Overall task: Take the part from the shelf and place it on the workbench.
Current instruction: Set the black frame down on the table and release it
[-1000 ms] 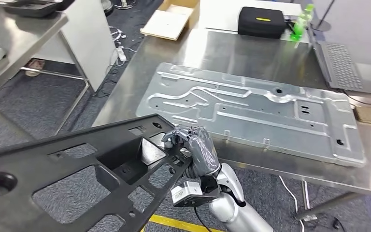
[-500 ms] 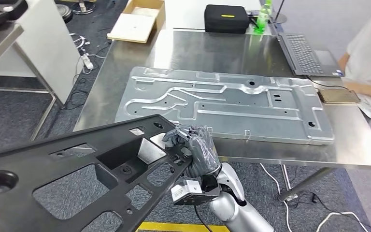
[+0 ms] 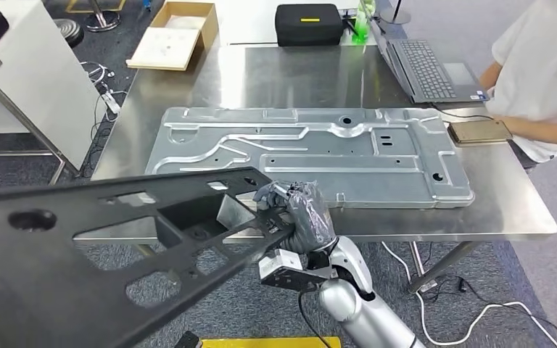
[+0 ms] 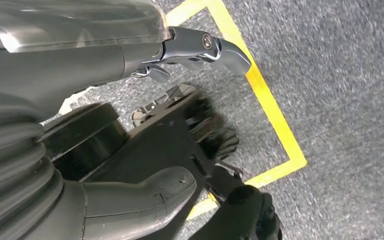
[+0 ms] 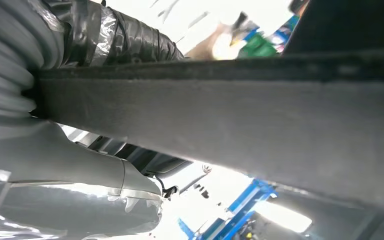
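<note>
**Black part carried at the bench's near edge**

Landmark: the steel bench [image 3: 301, 72].

- Nearest: right robot hand [image 3: 301, 212] grasping the end of the long black part [image 3: 116, 239], fingers wrapped over its rim. The part is off the bench, its held end just over the near edge, the rest over grey carpet.
- Left robot hand [image 4: 130, 200]: seen in the wrist view over yellow floor tape [image 4: 275, 125], thumb against a dark piece; it is open, not gripping.
- On the bench: large silver stamped panel [image 3: 312, 152] lying flat.
- Far side of the bench: laptop [image 3: 424, 69], black case [image 3: 308, 24], green bottle [image 3: 362, 25].
- Right of the bench: a person [image 3: 537, 80], arm resting on it.
</note>
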Available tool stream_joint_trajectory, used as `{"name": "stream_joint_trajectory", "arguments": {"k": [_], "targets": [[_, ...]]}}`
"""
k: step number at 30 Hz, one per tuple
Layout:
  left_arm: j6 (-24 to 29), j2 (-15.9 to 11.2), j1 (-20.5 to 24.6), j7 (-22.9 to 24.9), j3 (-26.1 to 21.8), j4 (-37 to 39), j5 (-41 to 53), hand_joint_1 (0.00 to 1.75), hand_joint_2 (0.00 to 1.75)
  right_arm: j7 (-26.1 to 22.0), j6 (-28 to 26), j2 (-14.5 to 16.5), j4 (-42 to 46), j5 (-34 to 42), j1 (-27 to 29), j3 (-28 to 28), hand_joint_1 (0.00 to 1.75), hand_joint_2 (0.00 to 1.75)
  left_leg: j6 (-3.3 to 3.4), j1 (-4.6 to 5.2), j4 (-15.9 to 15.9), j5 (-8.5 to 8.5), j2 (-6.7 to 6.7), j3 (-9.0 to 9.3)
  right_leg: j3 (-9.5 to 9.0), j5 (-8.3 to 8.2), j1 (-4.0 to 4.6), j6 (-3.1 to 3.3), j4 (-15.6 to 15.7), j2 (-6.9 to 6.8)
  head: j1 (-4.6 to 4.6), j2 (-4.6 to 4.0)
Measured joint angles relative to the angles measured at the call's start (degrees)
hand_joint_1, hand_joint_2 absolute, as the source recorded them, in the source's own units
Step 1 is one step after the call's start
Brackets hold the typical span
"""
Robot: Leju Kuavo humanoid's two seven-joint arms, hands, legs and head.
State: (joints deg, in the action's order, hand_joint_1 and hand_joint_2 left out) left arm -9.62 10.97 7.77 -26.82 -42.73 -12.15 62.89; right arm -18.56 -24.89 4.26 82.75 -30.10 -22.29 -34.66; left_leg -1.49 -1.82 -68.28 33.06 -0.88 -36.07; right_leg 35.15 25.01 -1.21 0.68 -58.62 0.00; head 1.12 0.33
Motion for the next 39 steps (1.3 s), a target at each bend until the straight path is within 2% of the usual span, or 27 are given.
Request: {"name": "stream_joint_trajectory", "arguments": {"k": [1,2,3,5,7,8,12,14,16,17,18,19,21,22,23,25,27,28,29,31,32,33,34,35,37,38,39], "targets": [[-0.1,0.0,-0.1,0.1,0.0,0.0,0.0,0.00,1.75,0.8,0.1,-0.4,-0.7,-1.0,-0.6,0.5,1.75,1.75,0.07,0.05,-3.5,1.03,0.18,-1.98,-0.05,0.07,0.16,0.19,0.0,0.17,0.00,0.00],[-0.1,0.0,-0.2,0.1,0.0,0.0,0.0,0.00,1.75,1.7,0.3,-1.0,-1.6,-2.1,-1.2,1.1,1.75,1.75,0.13,0.09,-5.4,1.00,0.29,-3.27,-0.10,0.15,0.29,0.26,-0.1,0.36,0.00,0.00],[-0.2,0.0,-0.2,0.2,0.0,0.0,0.1,0.00,1.75,2.7,0.5,-1.7,-2.7,-3.3,-2.0,2.0,1.75,1.75,0.23,0.10,-5.1,-0.14,0.34,-3.61,-0.14,0.24,0.39,0.28,-0.2,0.57,0.00,0.00],[-0.4,0.0,-0.2,0.2,0.0,0.0,0.1,0.00,1.75,4.4,1.0,-3.3,-5.1,-5.5,-3.9,4.2,1.75,1.75,0.55,0.10,0.6,-4.42,0.42,-1.71,-0.19,0.50,0.45,0.07,-0.6,0.93,0.00,0.00],[-0.7,0.0,-0.2,0.1,0.0,0.0,0.2,0.00,1.75,5.0,1.5,-4.9,-7.6,-6.9,-6.0,6.5,1.75,1.75,0.96,0.23,6.3,-6.76,0.76,0.57,0.06,0.82,0.58,-0.40,-1.2,1.12,0.01,0.00],[-0.9,0.0,-0.1,0.1,0.0,0.0,0.2,0.00,1.75,4.9,1.8,-5.8,-9.1,-7.7,-7.2,7.7,1.75,1.75,1.17,0.35,7.7,-6.99,0.92,1.07,0.25,0.88,0.64,-0.74,-1.4,1.18,0.01,0.00],[-1.2,0.1,-0.2,0.0,0.0,0.0,0.3,0.00,1.75,4.3,2.3,-9.7,-15.3,-11.5,-11.2,11.5,1.75,1.75,2.37,0.54,8.5,-7.15,1.16,1.27,0.53,1.12,0.38,-2.13,-1.6,1.04,0.02,0.00],[-1.3,0.1,-0.1,0.0,0.0,0.0,0.2,0.00,1.75,4.2,2.1,-11.3,-17.9,-13.3,-13.0,12.9,1.75,1.75,2.98,0.39,8.9,-7.40,1.03,1.46,2.36,3.45,0.27,-2.64,-5.5,0.71,0.04,0.00],[-1.5,0.0,-0.1,0.0,0.0,0.0,0.2,0.00,1.75,4.5,1.9,-12.4,-20.0,-14.8,-14.4,13.8,1.75,1.75,3.26,0.49,8.9,-7.34,0.82,1.48,5.98,6.65,0.27,-3.00,-12.7,0.53,0.04,0.00],[-1.5,0.0,-0.1,0.0,0.0,0.0,0.2,0.00,1.75,4.6,1.7,-12.8,-21.0,-15.3,-14.7,14.1,1.75,1.75,3.34,0.53,8.9,-7.29,0.75,1.52,7.54,7.34,0.24,-3.11,-15.5,0.49,0.05,0.00],[-1.6,0.0,-0.2,0.0,0.0,0.0,0.2,0.00,1.75,4.8,1.5,-13.2,-21.9,-15.8,-14.9,14.3,1.75,1.75,3.41,0.54,8.9,-7.22,0.73,1.57,8.33,7.04,0.20,-3.15,-16.7,0.44,0.05,0.00],[-1.6,0.0,-0.2,0.0,0.0,0.0,0.2,0.00,1.75,5.1,1.2,-13.7,-22.6,-16.7,-15.1,14.5,1.75,1.75,3.42,0.55,8.8,-7.13,0.76,1.66,8.03,5.62,0.15,-3.11,-15.6,0.38,0.05,0.00],[-1.6,0.1,-0.2,0.0,0.0,0.0,0.3,0.00,1.75,5.9,-0.1,-14.6,-23.8,-19.2,-15.9,14.7,1.75,1.75,3.21,0.57,8.7,-6.85,0.80,1.83,5.10,1.46,0.09,-2.87,-8.7,0.10,0.04,0.00],[-1.6,0.1,-0.1,0.0,0.0,0.0,0.3,0.00,1.75,6.3,-0.9,-15.1,-24.5,-20.6,-16.6,14.8,1.75,1.75,3.00,0.69,8.5,-6.69,0.81,1.82,3.50,0.08,0.23,-2.68,-5.1,-0.04,0.04,0.00],[-1.6,0.1,-0.1,0.0,0.0,0.0,0.3,0.00,1.75,6.7,-1.7,-15.6,-25.2,-21.9,-17.3,14.8,1.75,1.75,2.73,0.82,8.5,-6.60,0.82,1.77,2.48,-0.56,0.38,-2.48,-2.7,-0.14,0.03,0.00],[-1.6,0.1,-0.1,0.0,0.0,0.0,0.4,0.00,1.75,7.1,-2.9,-16.9,-26.9,-24.7,-18.6,14.9,1.75,1.75,2.23,1.04,8.7,-6.59,0.81,1.75,1.99,-0.36,0.67,-2.04,-1.4,-0.09,0.01,0.00],[-1.6,0.1,-0.1,-0.2,0.0,0.0,0.5,0.00,1.75,7.1,-3.4,-18.4,-28.7,-26.9,-19.6,15.0,1.75,1.75,1.68,1.08,8.5,-6.18,0.81,1.79,1.73,-0.39,0.40,-1.35,-1.2,-0.05,0.01,0.00],[-1.6,0.1,-0.2,-0.2,0.0,0.0,0.5,0.00,1.75,7.1,-3.5,-19.0,-29.5,-27.6,-20.0,15.1,1.75,1.75,1.46,1.09,7.5,-5.40,0.82,1.42,1.53,-0.43,0.26,-0.91,-0.9,-0.08,0.00,0.00],[-1.6,0.1,-0.2,-0.3,0.0,0.0,0.5,0.00,1.75,7.0,-3.7,-19.6,-30.3,-28.1,-20.4,15.2,1.75,1.75,1.31,1.09,5.2,-4.04,0.82,0.42,1.32,-0.44,0.16,-0.49,-0.8,-0.11,0.00,0.00],[-1.7,0.1,-0.3,-0.5,0.0,0.0,0.4,0.00,1.75,7.1,-4.3,-20.3,-31.8,-28.7,-20.9,15.3,1.75,1.75,1.22,1.08,-1.9,-0.75,0.82,-2.92,1.14,-0.29,0.37,0.06,-0.7,-0.07,0.00,0.00],[-1.7,0.1,-0.4,-0.5,0.0,0.0,0.3,0.00,1.75,7.2,-4.5,-20.6,-32.5,-29.0,-21.0,15.3,1.75,1.75,1.21,1.09,-5.3,0.34,0.82,-4.66,1.07,-0.21,0.52,0.19,-0.8,0.01,0.00,0.00],[-1.7,0.0,-0.4,-0.5,0.0,0.0,0.3,0.00,1.75,7.2,-4.7,-20.9,-33.3,-29.2,-20.9,15.3,1.75,1.75,1.26,1.11,-7.1,0.40,0.82,-5.66,0.99,-0.13,0.65,0.29,-0.8,0.13,0.00,0.00],[-1.7,0.0,-0.5,-0.5,0.0,0.0,0.2,0.00,1.75,7.2,-4.8,-21.1,-34.0,-29.4,-20.9,15.3,1.31,1.75,1.41,1.14,-6.8,-0.56,0.82,-5.78,0.91,-0.05,0.78,0.36,-0.9,0.28,0.00,0.00],[-1.7,0.0,-0.5,-0.5,0.0,0.0,0.2,0.00,1.75,7.2,-4.9,-21.3,-34.5,-29.5,-20.9,15.3,0.87,1.75,1.70,1.22,-4.3,-2.47,0.85,-4.81,0.82,0.04,0.90,0.36,-1.0,0.43,-0.01,0.00],[-1.6,-0.2,-0.5,-0.6,0.0,0.0,0.2,0.00,1.75,7.2,-5.2,-21.6,-35.3,-29.6,-20.9,15.4,0.00,1.75,2.60,1.49,3.1,-6.29,0.91,-1.53,0.70,0.25,1.14,0.21,-1.1,0.64,0.00,0.00],[-1.4,-0.2,-0.4,-0.6,0.1,0.0,0.4,0.00,1.75,7.2,-5.4,-21.8,-35.6,-29.5,-21.0,15.5,0.00,1.75,2.96,1.64,6.0,-7.27,0.93,-0.22,0.74,0.31,1.21,0.02,-1.2,0.69,0.01,0.00],[-1.2,-0.3,-0.4,-0.7,0.1,0.0,0.6,0.00,1.31,7.1,-5.5,-21.9,-36.0,-29.3,-21.0,15.6,0.00,1.75,3.18,1.77,7.6,-7.57,0.94,0.51,0.80,0.33,1.20,-0.21,-1.3,0.70,0.02,0.00]]}}
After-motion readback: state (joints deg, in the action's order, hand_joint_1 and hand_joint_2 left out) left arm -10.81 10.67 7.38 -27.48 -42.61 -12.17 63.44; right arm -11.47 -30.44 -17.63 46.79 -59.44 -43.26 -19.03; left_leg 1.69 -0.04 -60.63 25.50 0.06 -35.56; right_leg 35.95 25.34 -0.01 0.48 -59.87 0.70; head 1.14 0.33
